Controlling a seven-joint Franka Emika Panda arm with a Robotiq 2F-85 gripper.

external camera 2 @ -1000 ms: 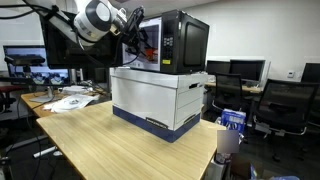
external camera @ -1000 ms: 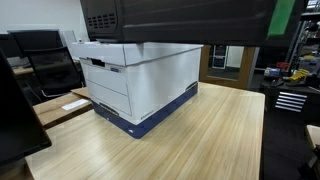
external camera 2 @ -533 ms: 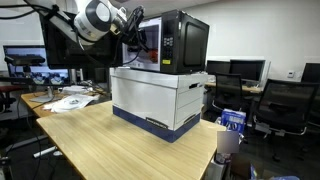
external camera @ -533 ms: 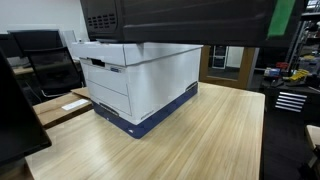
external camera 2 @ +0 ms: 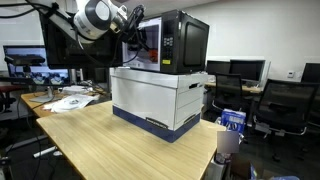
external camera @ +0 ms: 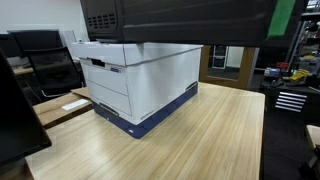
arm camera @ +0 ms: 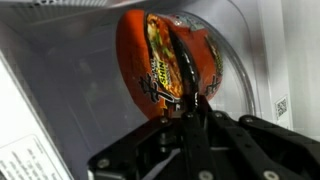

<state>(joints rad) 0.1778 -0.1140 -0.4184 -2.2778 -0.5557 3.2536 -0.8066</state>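
Observation:
A black microwave (external camera 2: 185, 40) stands on a white file box (external camera 2: 155, 95) on the wooden table (external camera 2: 100, 130); both exterior views show it, as the microwave (external camera: 180, 20) on the box (external camera: 140, 85). The arm reaches in from the side, and my gripper (external camera 2: 134, 46) is inside the microwave's open front. In the wrist view an orange instant-noodle cup (arm camera: 160, 50) stands against the white inner wall (arm camera: 50, 90). My gripper (arm camera: 190, 100) is shut, with its black fingers (arm camera: 192, 125) closed on the cup's lower edge.
The box with the microwave takes up the table's far half. Papers (external camera 2: 70, 100) lie on a side desk. Office chairs (external camera 2: 285, 105) and monitors (external camera 2: 25, 60) surround the table. A blue-and-white container (external camera 2: 232, 122) sits past the table's corner, and a tool chest (external camera: 290, 100) beyond its edge.

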